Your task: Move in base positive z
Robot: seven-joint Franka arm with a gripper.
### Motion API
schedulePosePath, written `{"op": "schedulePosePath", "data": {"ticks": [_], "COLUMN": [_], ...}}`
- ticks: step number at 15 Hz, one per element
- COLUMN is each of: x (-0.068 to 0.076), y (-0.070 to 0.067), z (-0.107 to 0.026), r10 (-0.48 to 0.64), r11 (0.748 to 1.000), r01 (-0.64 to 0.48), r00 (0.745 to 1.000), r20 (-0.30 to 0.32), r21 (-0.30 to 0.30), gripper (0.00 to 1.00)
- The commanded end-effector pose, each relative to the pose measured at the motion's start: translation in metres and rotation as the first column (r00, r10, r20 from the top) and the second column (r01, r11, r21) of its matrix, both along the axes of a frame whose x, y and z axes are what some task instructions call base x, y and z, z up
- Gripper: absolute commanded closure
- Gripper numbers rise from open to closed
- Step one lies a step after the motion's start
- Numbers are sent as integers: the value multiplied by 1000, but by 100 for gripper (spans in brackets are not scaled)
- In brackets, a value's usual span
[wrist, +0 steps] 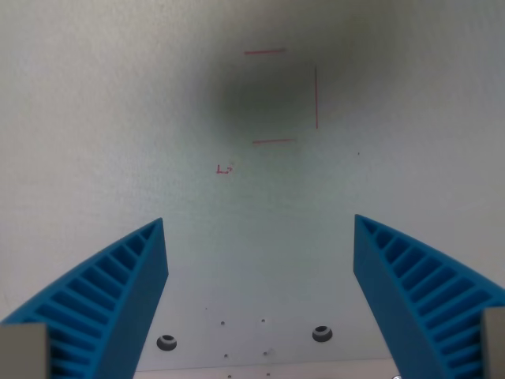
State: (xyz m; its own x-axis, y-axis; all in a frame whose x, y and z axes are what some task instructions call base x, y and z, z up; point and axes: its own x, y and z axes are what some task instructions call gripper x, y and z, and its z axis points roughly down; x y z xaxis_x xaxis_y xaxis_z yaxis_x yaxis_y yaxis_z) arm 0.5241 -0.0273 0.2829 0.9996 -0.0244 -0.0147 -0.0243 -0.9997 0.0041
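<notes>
My gripper [259, 225] looks straight down on a pale grey-white table surface [118, 118]. Its two blue ribbed fingers [118, 292] stand wide apart at the wrist view's lower left and lower right, with nothing between them. A square outlined in thin red lines [284, 95] is drawn on the surface ahead of the fingertips, with a dark soft shadow over it. A small red mark [224, 169] sits just below and to the left of the square.
Two round screw holes [166, 342] [321, 334] and several small dots lie in the surface near the bottom edge, between the fingers. A table edge line runs along the very bottom of the view.
</notes>
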Motion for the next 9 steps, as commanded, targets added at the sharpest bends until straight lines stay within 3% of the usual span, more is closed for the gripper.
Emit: {"op": "schedulePosePath", "data": {"ticks": [1,9], "x": [0,0], "y": [0,0], "z": [6,46], "r10": [0,0], "r11": [1000,1000], "r01": [0,0], "r00": [1000,1000], "r20": [3,3], "r21": [0,0], "gripper": [0,0]}}
